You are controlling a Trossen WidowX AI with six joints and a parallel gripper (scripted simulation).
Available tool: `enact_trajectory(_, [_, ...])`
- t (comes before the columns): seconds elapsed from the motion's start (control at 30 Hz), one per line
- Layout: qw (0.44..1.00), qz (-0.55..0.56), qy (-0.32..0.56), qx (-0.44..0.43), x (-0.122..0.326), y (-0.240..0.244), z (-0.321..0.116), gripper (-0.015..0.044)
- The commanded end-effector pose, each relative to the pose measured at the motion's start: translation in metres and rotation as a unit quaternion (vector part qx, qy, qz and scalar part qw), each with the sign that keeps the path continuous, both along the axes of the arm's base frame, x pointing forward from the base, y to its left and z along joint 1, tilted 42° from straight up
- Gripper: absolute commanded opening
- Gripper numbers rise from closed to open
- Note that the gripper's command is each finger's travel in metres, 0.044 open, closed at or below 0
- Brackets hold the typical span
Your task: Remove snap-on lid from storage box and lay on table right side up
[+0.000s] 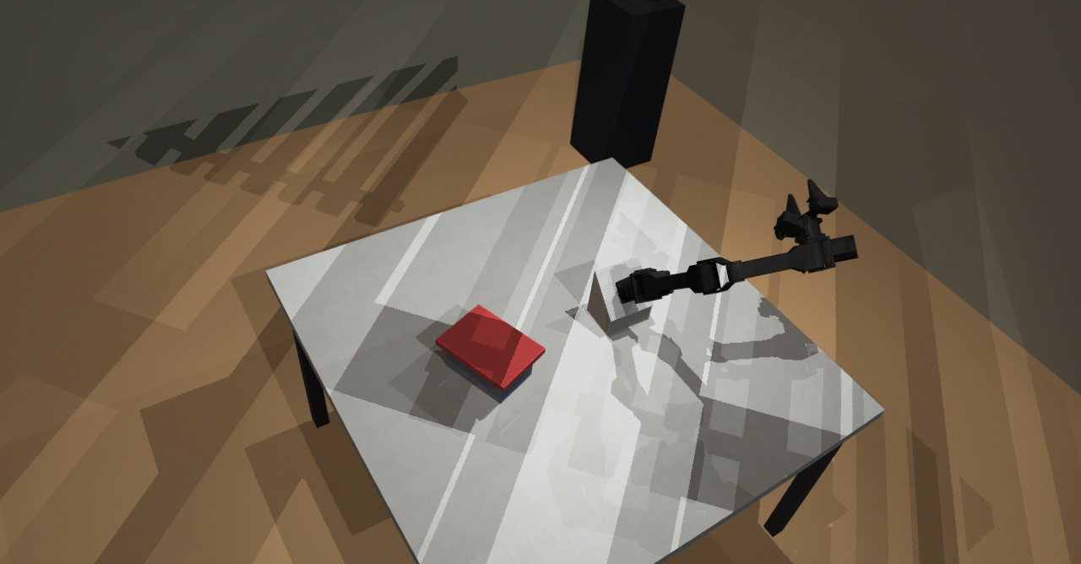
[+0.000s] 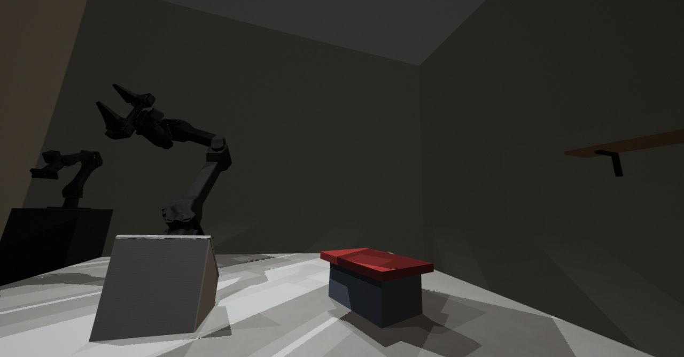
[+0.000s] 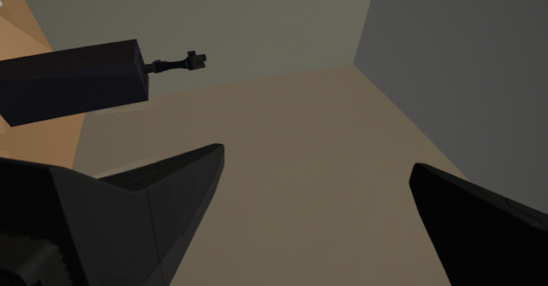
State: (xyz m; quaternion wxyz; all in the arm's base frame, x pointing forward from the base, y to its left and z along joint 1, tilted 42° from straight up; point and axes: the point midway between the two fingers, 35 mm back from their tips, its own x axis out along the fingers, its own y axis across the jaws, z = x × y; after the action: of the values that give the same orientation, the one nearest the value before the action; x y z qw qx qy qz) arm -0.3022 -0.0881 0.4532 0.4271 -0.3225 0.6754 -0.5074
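Lid [image 1: 490,345] is seen seated on the box [image 2: 378,293]; gripper [image 1: 805,205] is held wide apart, empty, well away. Approach judged outstanding; descent onto a lid edge is required.

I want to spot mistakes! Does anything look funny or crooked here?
The red lid sits flat and square on the box. One odd thing: the open tool points up and away from the box, holding nothing.
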Motion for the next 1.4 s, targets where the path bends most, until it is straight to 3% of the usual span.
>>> enact_trajectory(0.0, [1.000,-0.004,-0.002,-0.001,-0.001,0.002,0.000,0.0374])
enact_trajectory(0.2, [0.989,-0.124,-0.063,-0.047,-0.014,0.067,-0.004,0.0235])
enact_trajectory(0.73, [0.887,-0.402,-0.146,-0.175,0.014,0.223,-0.011,0.0235])
enact_trajectory(0.97, [0.788,-0.522,-0.172,-0.277,0.060,0.301,-0.018,0.0235])
enact_trajectory(1.37, [0.660,-0.637,-0.154,-0.369,0.142,0.370,-0.028,0.0235])
